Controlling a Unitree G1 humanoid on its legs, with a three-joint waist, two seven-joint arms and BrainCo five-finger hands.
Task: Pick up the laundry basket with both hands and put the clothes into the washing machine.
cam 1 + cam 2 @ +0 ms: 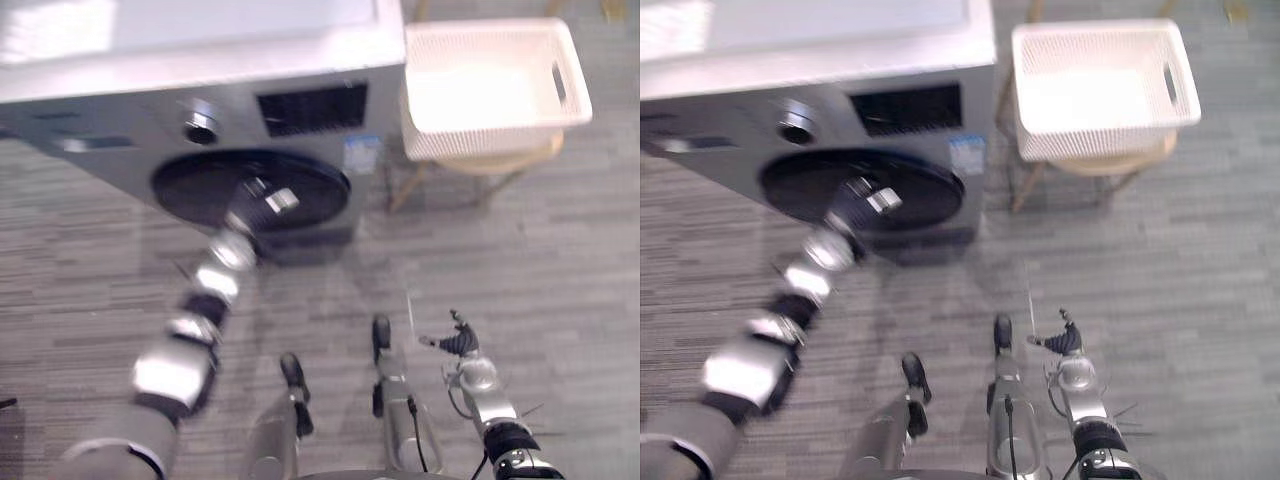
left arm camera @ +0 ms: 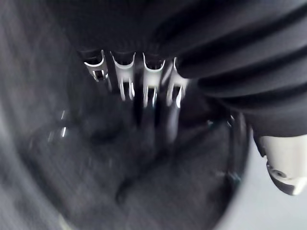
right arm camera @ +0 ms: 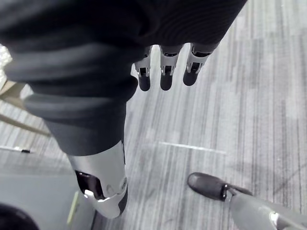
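Up at 11 o'clock in my head view, one washing machine [image 1: 120, 120] has my left hand [image 2: 125, 79] at its shut dark glass door, fingers roughly straight and side by side. I read that as pushing the door shut; the dim lump inside is too blurred to call clothes. At 1 o'clock one laundry basket [image 1: 490, 140] sits on one wooden stool [image 1: 500, 165] just beside the machine, looking empty and, I'd guess, parked within reach. My right hand [image 3: 165, 72] hangs idle at 5 o'clock over the floor [image 1: 560, 260], fingers loose and straight, holding nothing; two hands in all.
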